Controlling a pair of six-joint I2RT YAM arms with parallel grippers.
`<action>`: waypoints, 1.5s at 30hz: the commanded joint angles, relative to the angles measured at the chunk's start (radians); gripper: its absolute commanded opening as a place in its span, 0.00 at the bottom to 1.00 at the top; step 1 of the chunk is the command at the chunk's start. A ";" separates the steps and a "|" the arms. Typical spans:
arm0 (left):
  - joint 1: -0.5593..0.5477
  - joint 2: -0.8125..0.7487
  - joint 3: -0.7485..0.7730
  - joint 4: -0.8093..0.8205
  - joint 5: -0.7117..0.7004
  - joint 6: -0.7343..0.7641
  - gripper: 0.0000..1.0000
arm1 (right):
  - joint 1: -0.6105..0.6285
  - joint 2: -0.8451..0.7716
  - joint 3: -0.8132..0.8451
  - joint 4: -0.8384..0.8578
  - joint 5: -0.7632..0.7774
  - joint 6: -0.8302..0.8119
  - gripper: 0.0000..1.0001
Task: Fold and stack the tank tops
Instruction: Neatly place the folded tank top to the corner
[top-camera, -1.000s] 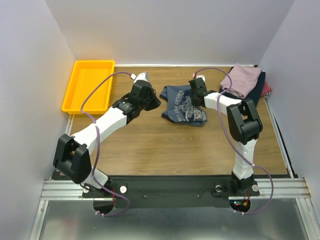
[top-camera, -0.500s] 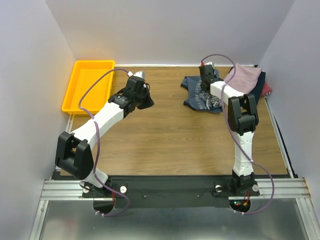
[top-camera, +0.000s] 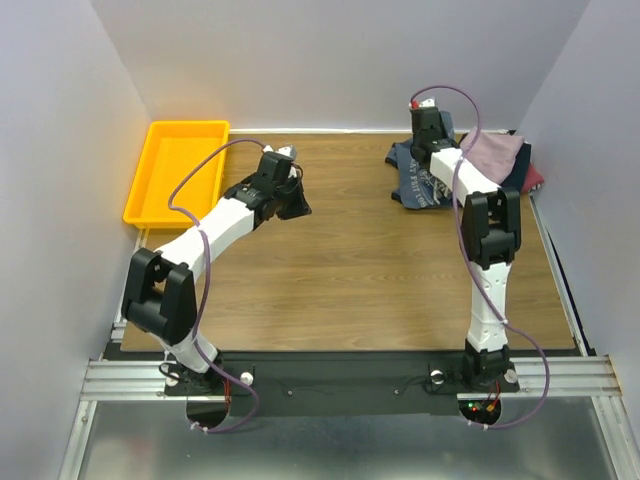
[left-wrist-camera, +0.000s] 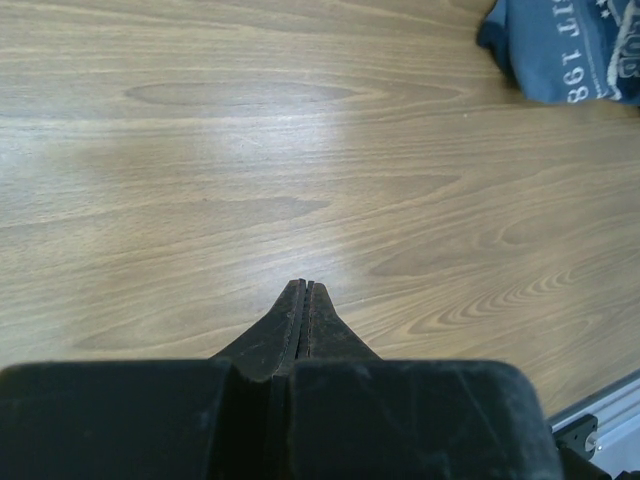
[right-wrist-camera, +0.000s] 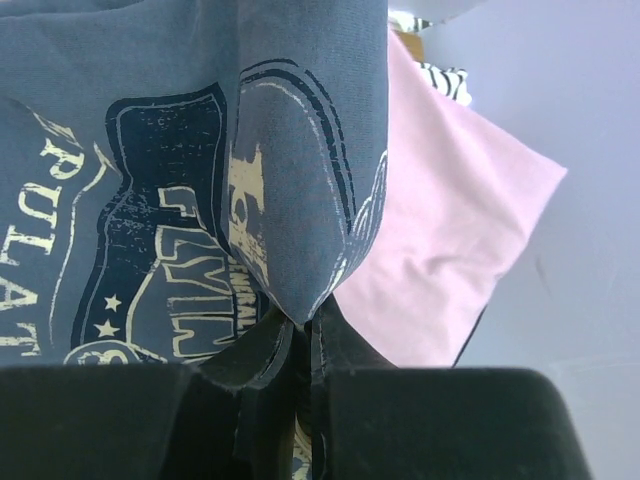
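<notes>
Over wood table (top-camera: 330, 260), right jaws pinch lettering-up slate-blue top (top-camera: 410, 180)

The wood-grain table (top-camera: 350, 260) carries a yellow tray (top-camera: 180, 170) far left, and a slate-blue tank top (top-camera: 415, 182) beside a pile of tops (top-camera: 495, 152) far right.

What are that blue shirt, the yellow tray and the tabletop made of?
Blue shirt: soft matte cloth, probably cotton; it folds and creases, its pale print looks cracked. Yellow tray: likely moulded plastic, smooth, evenly coloured, rounded corners. Tabletop: wood grain with a soft sheen, perhaps laminate or veneer; hard to tell.
</notes>
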 joint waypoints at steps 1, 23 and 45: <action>0.009 0.005 0.055 0.025 0.038 0.028 0.00 | -0.042 0.008 0.065 0.026 0.038 -0.038 0.00; 0.016 0.091 0.053 0.036 0.096 0.038 0.00 | -0.232 -0.078 0.093 0.025 -0.075 -0.027 0.01; 0.016 0.095 0.026 0.043 0.125 0.035 0.00 | -0.367 -0.165 0.019 -0.138 -0.336 0.349 0.91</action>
